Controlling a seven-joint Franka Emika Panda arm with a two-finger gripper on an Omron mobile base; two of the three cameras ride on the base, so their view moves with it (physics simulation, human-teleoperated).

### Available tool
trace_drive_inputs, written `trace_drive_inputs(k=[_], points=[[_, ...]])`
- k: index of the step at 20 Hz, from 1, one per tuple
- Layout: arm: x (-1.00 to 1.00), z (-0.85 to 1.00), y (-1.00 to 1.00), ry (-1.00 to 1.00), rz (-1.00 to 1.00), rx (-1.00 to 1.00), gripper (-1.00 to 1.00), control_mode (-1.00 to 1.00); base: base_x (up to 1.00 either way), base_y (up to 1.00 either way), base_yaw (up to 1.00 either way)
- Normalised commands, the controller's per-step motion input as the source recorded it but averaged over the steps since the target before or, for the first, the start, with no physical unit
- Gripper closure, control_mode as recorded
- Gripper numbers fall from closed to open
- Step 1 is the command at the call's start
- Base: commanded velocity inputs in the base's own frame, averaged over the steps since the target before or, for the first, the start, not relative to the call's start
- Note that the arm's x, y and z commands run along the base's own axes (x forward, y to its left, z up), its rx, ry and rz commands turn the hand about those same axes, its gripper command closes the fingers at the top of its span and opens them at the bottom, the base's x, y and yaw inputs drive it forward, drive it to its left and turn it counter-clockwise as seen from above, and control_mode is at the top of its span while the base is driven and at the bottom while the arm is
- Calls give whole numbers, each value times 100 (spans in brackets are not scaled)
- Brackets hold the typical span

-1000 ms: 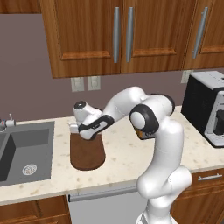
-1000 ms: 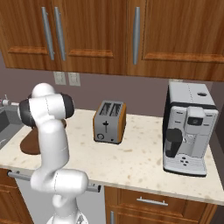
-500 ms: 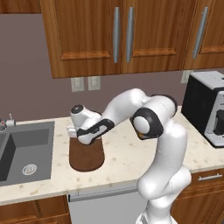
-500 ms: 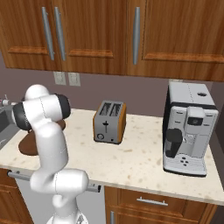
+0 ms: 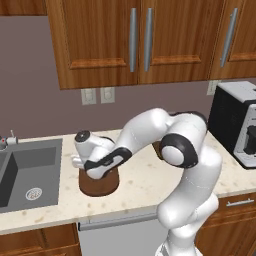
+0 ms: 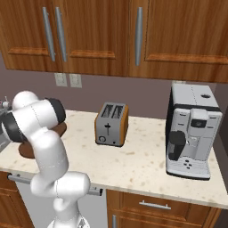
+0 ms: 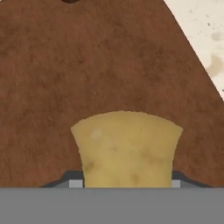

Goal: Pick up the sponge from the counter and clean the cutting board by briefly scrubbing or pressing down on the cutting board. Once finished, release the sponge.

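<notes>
The gripper (image 7: 127, 183) is squeezing the yellow sponge (image 7: 127, 148) at 6 o'clock in the hand view. The sponge sits over the brown cutting board (image 7: 87, 65), with counter (image 7: 205, 30) at 2 o'clock.

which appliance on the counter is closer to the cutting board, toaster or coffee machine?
The toaster: the small orange-sided one, mid-counter, right beside the cutting board. The coffee machine stands farther off, at the counter's far right.

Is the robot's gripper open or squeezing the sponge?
Squeezing: the gripper is shut on the sponge, just over the cutting board.
</notes>
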Motion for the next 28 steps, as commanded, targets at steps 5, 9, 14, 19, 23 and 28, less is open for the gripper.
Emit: trace_drive_inputs(k=[5, 9, 14, 19, 23, 28], points=[[-100, -32, 39, 1, -6, 0, 100, -100, 0, 0, 0], [-100, -32, 24, 3, -6, 0, 100, -100, 0, 0, 0], [-50, -26, 0, 4, -8, 0, 100, -100, 0, 0, 0], [-16, -3, -19, 1, -9, -1, 100, -100, 0, 0, 0], [-7, 0, -56, 3, -9, -3, 100, -100, 0, 0, 0], [-26, 0, -88, 1, -6, -5, 100, -100, 0, 0, 0]])
